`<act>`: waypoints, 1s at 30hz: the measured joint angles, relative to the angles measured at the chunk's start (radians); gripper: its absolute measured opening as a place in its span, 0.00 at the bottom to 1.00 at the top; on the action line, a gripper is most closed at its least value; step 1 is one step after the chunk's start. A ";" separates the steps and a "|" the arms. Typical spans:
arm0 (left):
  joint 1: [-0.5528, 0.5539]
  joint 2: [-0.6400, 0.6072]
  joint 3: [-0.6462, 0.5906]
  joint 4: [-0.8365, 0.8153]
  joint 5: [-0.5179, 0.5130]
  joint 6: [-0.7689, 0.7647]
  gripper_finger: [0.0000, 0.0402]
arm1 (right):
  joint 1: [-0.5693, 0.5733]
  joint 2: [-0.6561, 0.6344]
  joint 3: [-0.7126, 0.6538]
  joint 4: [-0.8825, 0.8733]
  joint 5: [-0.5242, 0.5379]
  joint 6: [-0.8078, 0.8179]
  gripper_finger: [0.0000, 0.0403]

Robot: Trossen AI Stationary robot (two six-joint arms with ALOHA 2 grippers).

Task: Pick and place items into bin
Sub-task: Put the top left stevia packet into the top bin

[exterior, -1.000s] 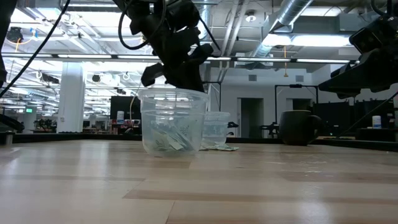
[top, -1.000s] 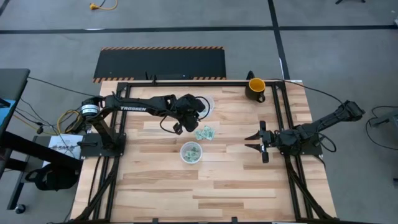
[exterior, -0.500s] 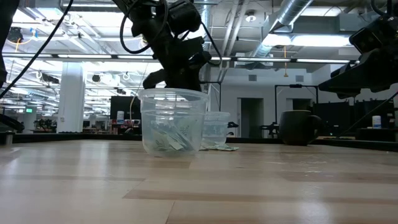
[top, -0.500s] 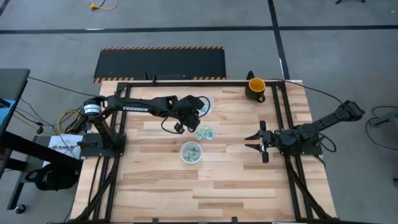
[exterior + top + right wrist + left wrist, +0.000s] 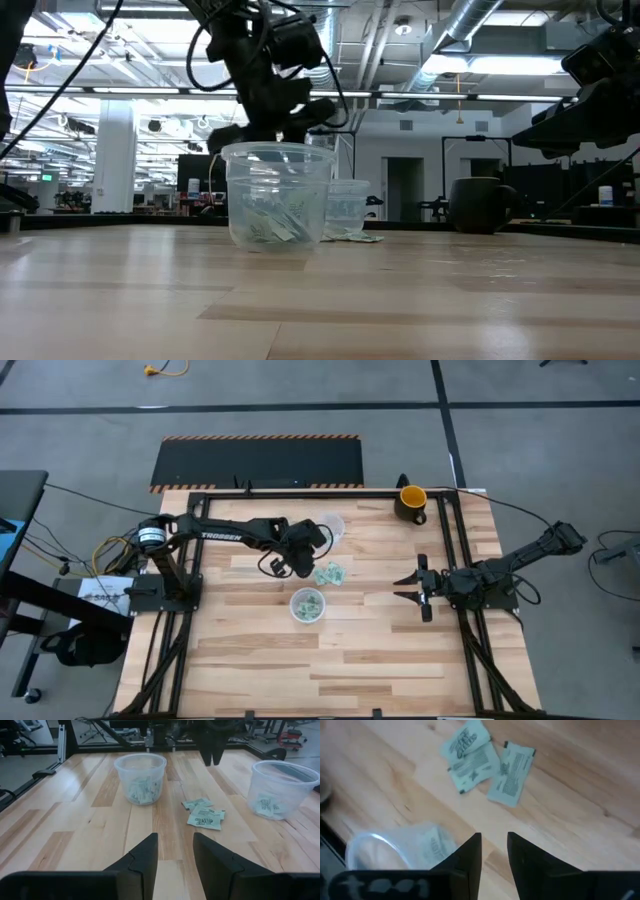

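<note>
Left gripper (image 5: 306, 559) hangs above the light wooden table (image 5: 260, 660), just at nine o'clock of the loose small pale green sachets (image 5: 331, 573). From its wrist camera the two dark fingers (image 5: 470, 855) stand slightly parted with bare wood showing in the gap; nothing held. In the low view it sits above and behind the near cup rim.

Loose sachets: three flat pale green packets with dark print (image 5: 485, 762), lying on the wood near table centre, overlapping or touching at their edges. Same cluster seen from the right wrist (image 5: 203, 813), between the two cups.

Clear plastic cup nearer the front (image 5: 307, 605), at about six o'clock of the loose cluster, upright, with several green sachets inside (image 5: 141, 789). In the low view this cup (image 5: 279, 195) stands foremost, packets leaning against its wall.

Second clear plastic cup (image 5: 332, 527), at twelve o'clock of the cluster, partly covered by the left arm; a few packets inside (image 5: 266, 804).

Yellow-and-dark mug (image 5: 411, 503) at the table's far edge, at roughly one o'clock from centre, well apart from the cups.

Right gripper (image 5: 416, 589) rests at three o'clock of the front cup, well apart from it, fingers (image 5: 142, 859) spread, empty, pointing toward the cups.
</note>
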 joint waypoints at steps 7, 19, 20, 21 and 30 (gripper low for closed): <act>-0.007 0.034 0.002 0.031 0.024 0.205 0.21 | 0.000 0.000 0.000 0.000 0.000 0.000 0.29; -0.032 0.141 0.001 0.037 -0.047 0.344 0.21 | 0.000 0.006 0.000 -0.002 -0.001 0.000 0.29; -0.035 0.146 0.002 0.050 -0.046 0.347 0.21 | 0.000 0.007 0.000 -0.002 -0.001 0.000 0.29; -0.036 0.149 0.001 0.051 -0.047 0.348 0.21 | 0.000 0.006 0.000 -0.002 -0.001 0.000 0.29; -0.029 0.147 0.001 0.073 -0.033 0.411 0.21 | 0.000 0.006 0.000 -0.002 -0.001 0.000 0.29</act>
